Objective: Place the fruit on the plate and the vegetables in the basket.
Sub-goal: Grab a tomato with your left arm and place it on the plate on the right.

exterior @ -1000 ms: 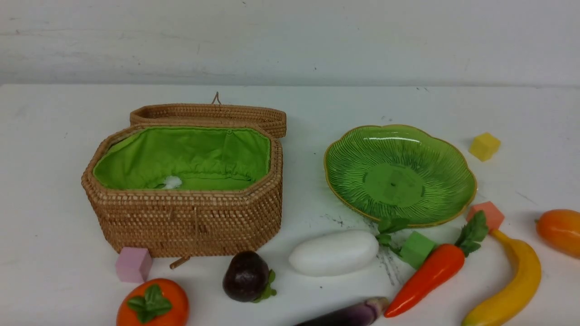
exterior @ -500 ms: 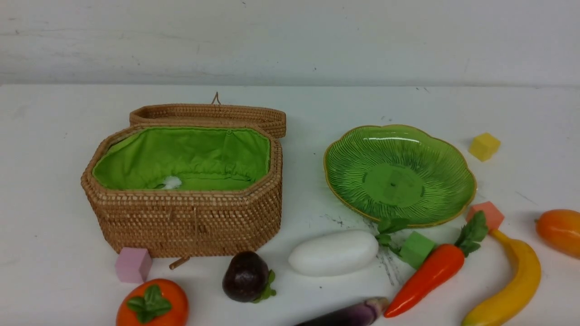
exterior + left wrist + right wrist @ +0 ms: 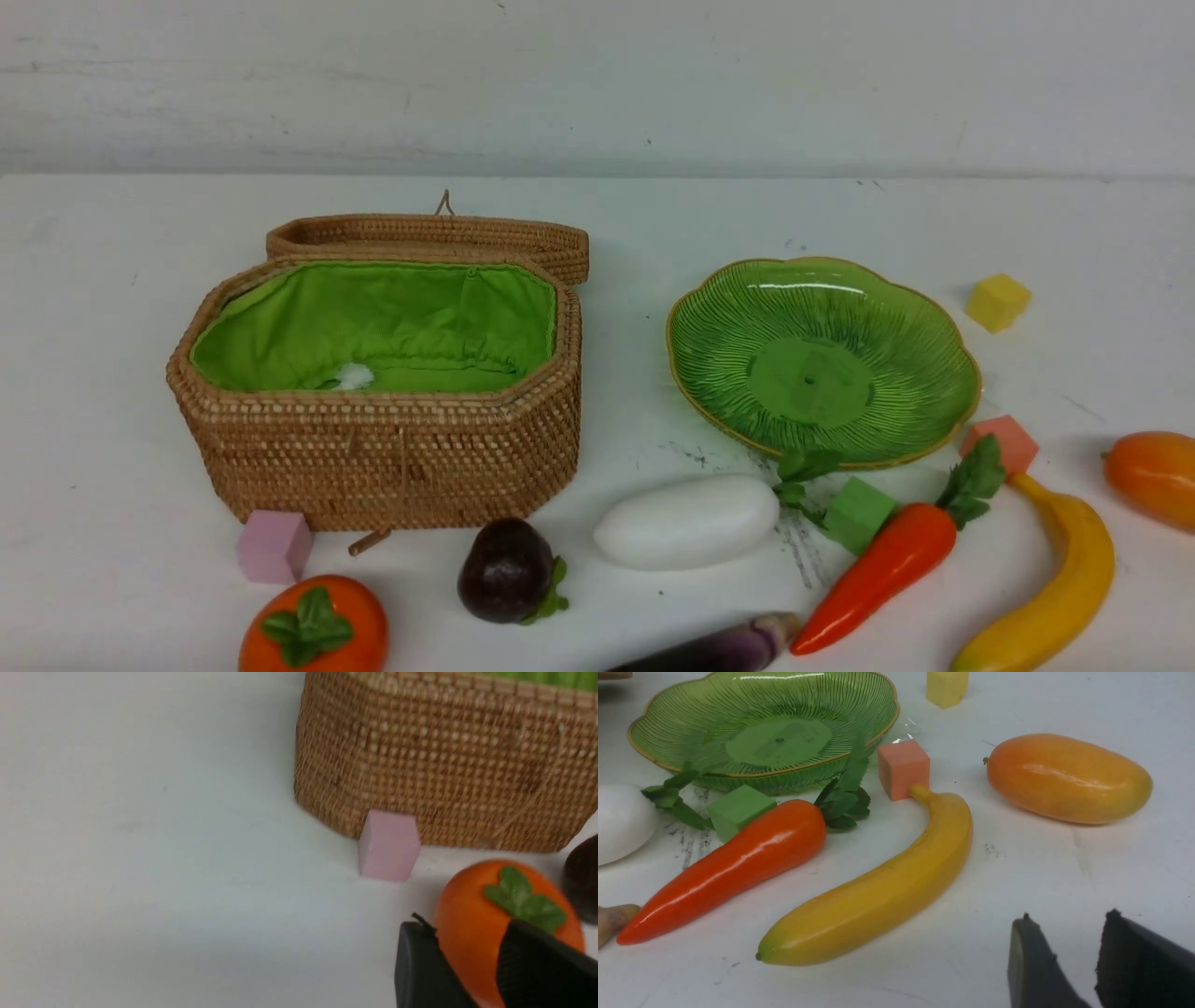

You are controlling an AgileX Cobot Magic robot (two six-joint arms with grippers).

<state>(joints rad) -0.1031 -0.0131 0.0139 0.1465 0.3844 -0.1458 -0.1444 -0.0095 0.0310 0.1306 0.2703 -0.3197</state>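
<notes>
- plate: green ribbed dish with a gold rim, on the white table.
- basket: to the plate's left, lid open, green lining exposed.
- radish and carrot: just off the plate's near rim, leaves pointing toward it; a green cube sits between them.
- eggplant: nearer the camera than the plate, cut off by the frame edge.
- banana and mango: to the plate's near right.
- purple ball and orange-red fruit: to the plate's near left.
- left gripper: well left of the plate, fingers spread, the orange-red fruit visible in the gap; contact cannot be judged.
- right gripper: on the plate's near right, fingers spread over bare table, clear of the banana and mango.
</notes>
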